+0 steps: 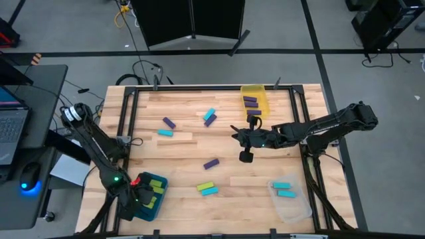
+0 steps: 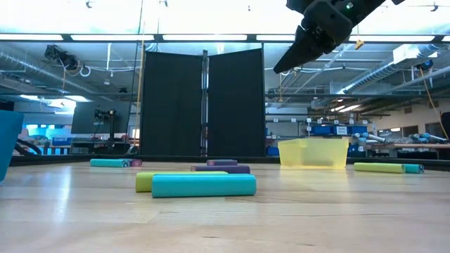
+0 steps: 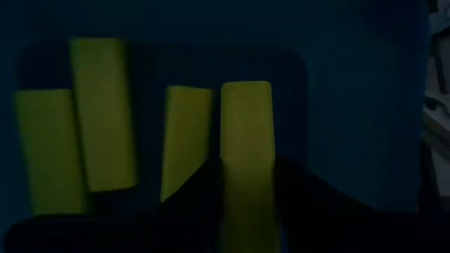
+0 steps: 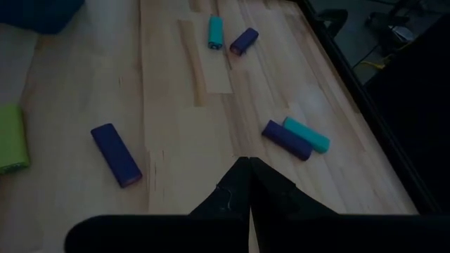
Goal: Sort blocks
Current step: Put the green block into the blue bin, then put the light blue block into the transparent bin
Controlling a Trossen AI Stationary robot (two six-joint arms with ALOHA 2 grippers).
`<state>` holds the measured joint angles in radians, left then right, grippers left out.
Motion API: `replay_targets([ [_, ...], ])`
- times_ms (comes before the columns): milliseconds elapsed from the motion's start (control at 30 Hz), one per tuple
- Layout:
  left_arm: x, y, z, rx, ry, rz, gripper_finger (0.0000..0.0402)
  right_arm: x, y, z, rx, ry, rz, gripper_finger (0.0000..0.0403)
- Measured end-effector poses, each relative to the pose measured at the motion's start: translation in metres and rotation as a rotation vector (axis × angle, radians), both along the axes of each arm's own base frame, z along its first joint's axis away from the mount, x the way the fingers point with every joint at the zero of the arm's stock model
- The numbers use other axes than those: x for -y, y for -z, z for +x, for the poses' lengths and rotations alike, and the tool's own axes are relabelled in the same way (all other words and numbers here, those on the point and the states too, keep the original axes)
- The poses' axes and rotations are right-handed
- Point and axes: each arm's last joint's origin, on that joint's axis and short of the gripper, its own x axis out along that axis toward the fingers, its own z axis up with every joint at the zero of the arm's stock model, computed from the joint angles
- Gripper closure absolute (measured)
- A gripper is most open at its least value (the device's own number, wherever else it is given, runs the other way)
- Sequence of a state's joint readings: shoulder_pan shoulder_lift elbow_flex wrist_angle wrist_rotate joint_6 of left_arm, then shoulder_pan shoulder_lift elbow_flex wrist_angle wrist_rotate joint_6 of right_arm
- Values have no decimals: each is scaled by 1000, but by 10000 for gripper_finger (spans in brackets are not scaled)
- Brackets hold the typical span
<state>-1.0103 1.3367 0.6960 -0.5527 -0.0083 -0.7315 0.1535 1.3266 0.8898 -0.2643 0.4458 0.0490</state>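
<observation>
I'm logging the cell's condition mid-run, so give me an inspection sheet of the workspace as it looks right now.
Surface: wooden table, dry, no spills seen.
Job's things: loose blocks on the table, among them a purple block near the centre and a lime and cyan pair. Purple blocks lie in the yellow bin, cyan blocks in the clear bin, lime blocks in the teal bin.
Clutter: nothing seen.
Grippers: left gripper in the teal bin, holding a lime block; right gripper shut, empty, above mid-table.
Cables: a cable loop on the floor behind the table.
Surroundings: a laptop desk to the left, black panels behind.
</observation>
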Motion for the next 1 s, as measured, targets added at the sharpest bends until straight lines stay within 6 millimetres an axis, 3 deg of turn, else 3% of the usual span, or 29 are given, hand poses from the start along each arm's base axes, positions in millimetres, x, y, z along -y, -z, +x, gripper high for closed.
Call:
replay_targets([
  [167, 4, 7, 2, -23, 4, 5, 291, 0, 0, 0, 0, 0, 1, 390],
  [367, 4, 9, 2, -60, -47, -2, 215, 0, 0, 0, 0, 0, 0, 390],
  [533, 4, 8, 1, -66, -53, 3, 200, 0, 0, 0, -2, -3, -2, 380],
  [800, 5, -19, 4, -64, -66, 121, 243, -6, 0, -1, 1, -20, 5, 371],
  [1000, -4, -26, 14, 17, -139, 150, 326, -16, 9, -10, -99, -26, 56, 371],
])
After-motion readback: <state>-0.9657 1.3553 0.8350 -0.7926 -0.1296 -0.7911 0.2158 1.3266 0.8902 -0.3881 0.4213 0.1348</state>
